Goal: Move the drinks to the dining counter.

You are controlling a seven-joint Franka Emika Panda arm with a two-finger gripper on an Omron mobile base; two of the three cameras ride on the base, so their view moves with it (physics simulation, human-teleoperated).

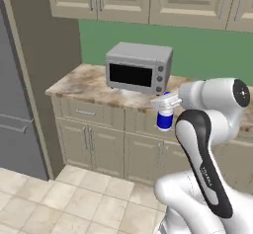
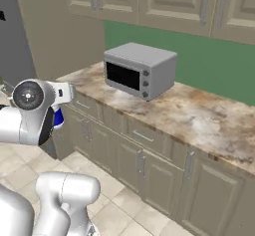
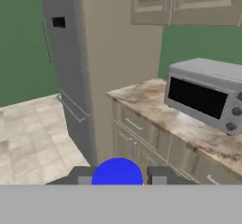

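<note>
My gripper [image 1: 165, 105] is shut on a small white-and-blue bottle [image 1: 165, 118], which hangs in the air in front of the cabinet drawers, below the counter's edge. In the right base view the bottle's blue base [image 2: 58, 118] peeks out behind my wrist. Seen from the hand, the bottle's round blue top [image 3: 117, 173] sits between the two dark fingertips [image 3: 83, 176]. The dining counter is out of view.
A grey microwave [image 1: 139, 68] stands on the marbled counter [image 2: 199, 115] over beige cabinet drawers, against a green wall. A tall grey fridge [image 3: 64, 67] stands to the left beyond a beige side panel. Upper cabinets [image 1: 148, 1] hang above. Tiled floor [image 1: 59, 198] lies open below.
</note>
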